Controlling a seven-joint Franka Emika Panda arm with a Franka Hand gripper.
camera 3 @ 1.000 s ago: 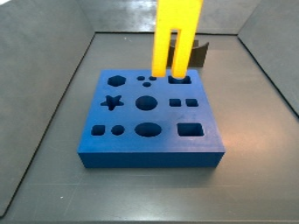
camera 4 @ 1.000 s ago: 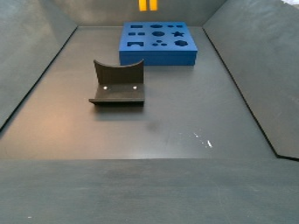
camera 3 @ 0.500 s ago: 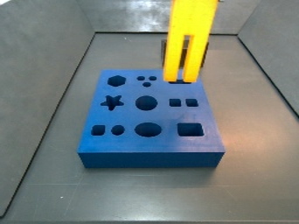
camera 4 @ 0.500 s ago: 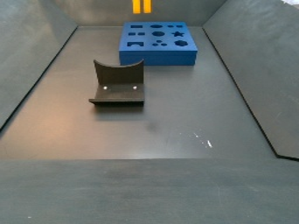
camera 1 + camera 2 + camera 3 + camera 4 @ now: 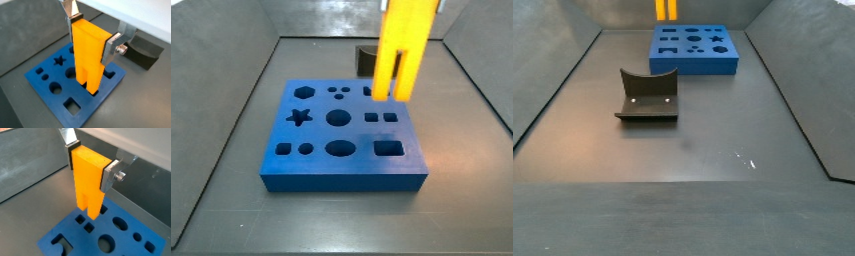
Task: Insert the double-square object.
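Observation:
My gripper (image 5: 93, 34) is shut on the double-square object (image 5: 89, 56), a tall bright yellow piece held upright with its two prongs pointing down. Both wrist views show the silver fingers (image 5: 110, 172) clamping its upper end (image 5: 89, 180). The prongs hang just above the blue block with shaped holes (image 5: 338, 135), over its far right part (image 5: 401, 60). The pair of small square holes (image 5: 381, 117) lies just in front of the prong tips. In a side view only the prongs (image 5: 665, 10) show above the block (image 5: 694, 52); the gripper's fingertips just show at the top edge of the other side view.
The dark fixture (image 5: 647, 95) stands on the grey floor well away from the block, and shows behind the block in another side view (image 5: 368, 58) and in a wrist view (image 5: 143, 52). Grey walls enclose the floor on the sides and back.
The yellow piece has moved to the right across the block's far edge and come down slightly. The block and the fixture have not moved.

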